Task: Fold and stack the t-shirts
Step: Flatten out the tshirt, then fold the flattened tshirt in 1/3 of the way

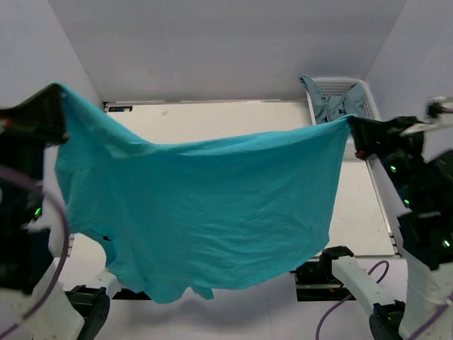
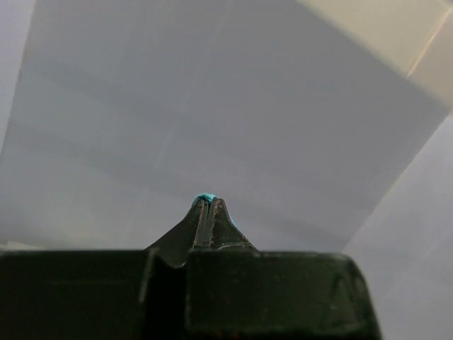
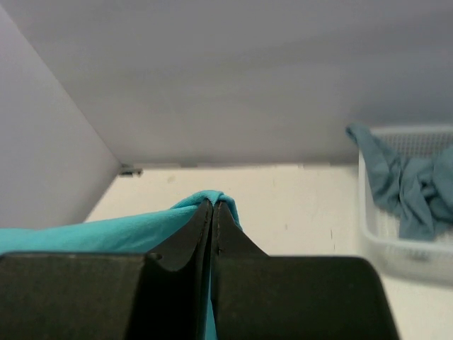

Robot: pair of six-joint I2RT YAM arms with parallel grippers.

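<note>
1. Nearest us, the lower hem of the turquoise t-shirt hangs over the near edge of the surface, between the two arm bases. One short sleeve droops at its near left.
2. Above that hem, the shirt is spread wide in the air like a sheet. It reaches from the left side of the scene to the right and hides much of the surface behind it. Its top edge sags in the middle.
3. At the upper left corner, the left hand has its fingers pressed together on a small tuft of turquoise cloth. In the left wrist view, only that tuft peeks out past the tips.
4. At the upper right corner, the right hand pinches the other end of the same edge. In the right wrist view, the cloth wraps over the tips and runs off to the left.
5. Beyond the shirt, the pale surface shows as far as the back wall.
6. In the far right corner stands a white lattice basket. It holds crumpled grey-blue t-shirts, with a part draped over its left rim. We cannot tell how many there are.
</note>
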